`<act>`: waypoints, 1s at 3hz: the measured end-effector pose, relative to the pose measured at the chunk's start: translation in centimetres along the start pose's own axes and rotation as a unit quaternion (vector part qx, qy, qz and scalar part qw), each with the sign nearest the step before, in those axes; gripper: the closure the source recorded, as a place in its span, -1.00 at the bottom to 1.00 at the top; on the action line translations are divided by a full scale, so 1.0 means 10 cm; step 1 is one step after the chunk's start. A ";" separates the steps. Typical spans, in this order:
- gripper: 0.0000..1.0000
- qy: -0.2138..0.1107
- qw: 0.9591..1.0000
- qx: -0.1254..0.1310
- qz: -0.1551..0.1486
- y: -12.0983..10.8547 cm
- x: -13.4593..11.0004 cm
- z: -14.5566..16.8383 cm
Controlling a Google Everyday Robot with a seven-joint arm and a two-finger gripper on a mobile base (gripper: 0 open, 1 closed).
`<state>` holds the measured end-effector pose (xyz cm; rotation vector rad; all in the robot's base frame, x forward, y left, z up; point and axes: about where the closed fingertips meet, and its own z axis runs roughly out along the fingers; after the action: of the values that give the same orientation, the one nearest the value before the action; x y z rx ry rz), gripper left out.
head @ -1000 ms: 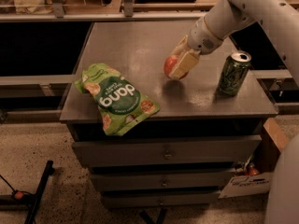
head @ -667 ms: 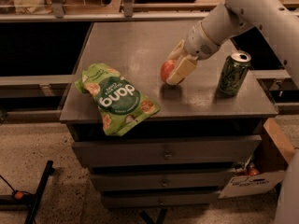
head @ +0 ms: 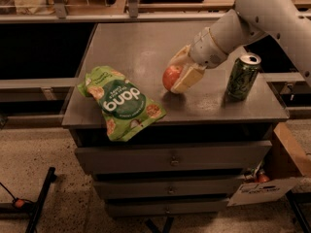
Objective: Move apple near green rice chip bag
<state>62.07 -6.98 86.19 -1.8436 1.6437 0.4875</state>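
Grey metal-topped table (head: 146, 42) with three drawers (head: 170, 157) below, standing on a speckled floor (head: 63, 178). On its top, left front: a flat, crinkled, bright-green foil green rice chip bag (head: 121, 103), its white "dang" lettering upside down in this view and one corner overhanging the front edge. Centre right: a small round red-orange apple (head: 168, 76), at the two cream-coloured fingers (head: 190, 76) of the end effector (head: 176, 76), which is opening and no longer grips it. Whether the fruit rests on the surface or sits just above it cannot be told. A white jointed arm (head: 252, 13) enters from the upper right and slopes down to the apple. Right of the end effector and apart from it: an upright green drink can (head: 243, 76) with a silver top, near the right edge of the table. A stretch of grey table top lies between apple and bag; the can stands on the other side of the apple, off that line. Beside the table at lower right: an open brown cardboard box (head: 286, 154) with a white label. Lower left on the floor: a black stand leg (head: 41, 200). Change against the view one second earlier: apple and end effector sit further left and nearer the front edge, closer to the bag, with a wider gap to the can; bag and can lie as before.
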 end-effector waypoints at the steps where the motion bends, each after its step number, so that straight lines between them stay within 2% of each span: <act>1: -0.77 -0.012 1.000 0.001 -0.018 0.06 -0.04 0.00; 2: -1.00 -0.014 1.000 0.001 -0.023 0.10 -0.04 0.01; 3: -1.00 -0.007 1.000 0.002 -0.019 0.10 -0.02 0.03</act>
<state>61.09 -6.67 85.90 -1.8606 1.5952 0.4788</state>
